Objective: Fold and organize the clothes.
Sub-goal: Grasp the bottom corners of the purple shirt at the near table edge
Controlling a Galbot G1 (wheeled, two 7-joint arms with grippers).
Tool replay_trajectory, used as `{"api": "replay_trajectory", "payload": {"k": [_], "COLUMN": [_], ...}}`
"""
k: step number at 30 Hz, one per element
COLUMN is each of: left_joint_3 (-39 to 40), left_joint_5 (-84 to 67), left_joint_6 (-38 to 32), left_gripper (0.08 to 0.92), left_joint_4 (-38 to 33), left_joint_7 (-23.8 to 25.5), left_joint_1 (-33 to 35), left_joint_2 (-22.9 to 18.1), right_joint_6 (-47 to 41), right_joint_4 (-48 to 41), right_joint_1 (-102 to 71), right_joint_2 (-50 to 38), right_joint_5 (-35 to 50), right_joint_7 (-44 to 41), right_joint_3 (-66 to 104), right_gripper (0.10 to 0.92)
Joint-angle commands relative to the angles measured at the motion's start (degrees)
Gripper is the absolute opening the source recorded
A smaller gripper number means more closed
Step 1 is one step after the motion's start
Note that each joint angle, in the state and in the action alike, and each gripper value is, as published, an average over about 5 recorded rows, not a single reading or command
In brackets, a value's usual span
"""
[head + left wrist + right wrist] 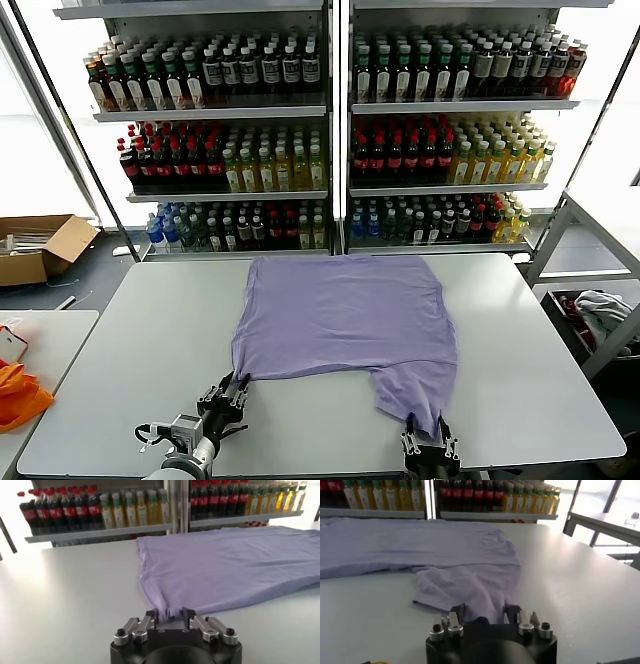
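The purple T-shirt (pixel 345 315) is spread flat in the middle of the white counter (pixel 540 370), and its two near corners are between closing fingers, likely so the near edge can be lifted and folded toward the far edge. The left hand (pixel 226 400) is closing on the shirt's left near corner, and the right hand (pixel 430 452) is closing on the sleeve flap at the counter's near edge. The shirt's underside is hidden, and the right hand is partly cut off in the head view.

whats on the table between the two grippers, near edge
Mostly bare white table. In the head view, the left gripper is closing on one near corner of the lavender T-shirt, the right gripper on its sleeve; only the shirt's hem spans above that gap.
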Motion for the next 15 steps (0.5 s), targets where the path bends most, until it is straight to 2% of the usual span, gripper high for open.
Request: {"api": "replay_trajectory", "payload": {"k": [1, 6, 9, 15], "left_joint_3": [0.8, 1.2, 1.1, 0.5], "left_joint_5": [1.3, 2.1, 2.6, 3.8], "left_joint_6": [0.1, 0.0, -0.4, -2.5], "left_gripper": [0.297, 0.153, 0.097, 0.085], "left_joint_4": [0.4, 1.0, 0.9, -0.9], "left_joint_7": [0.5, 0.6, 0.7, 0.6], "left_joint_1": [0.3, 0.2, 0.2, 0.1], "left_joint_2": [-0.1, -0.1, -0.1, -0.3], "right_joint_6": [0.8, 1.0, 1.2, 1.9], "right_joint_4": [-0.5, 0.3, 1.3, 4.4], "right_joint_1": [-0.1, 0.1, 0.2, 1.0], "right_joint_2": [0.1, -0.3, -0.6, -0.5], "right_joint_5": [0.0, 0.1, 0.0, -0.7], "right_joint_7": [-0.1, -0.3, -0.8, -2.2], "right_joint_3": [0.0, 0.7, 1.3, 2.2], "right_gripper": [0.355, 0.208, 0.133, 0.108]}}
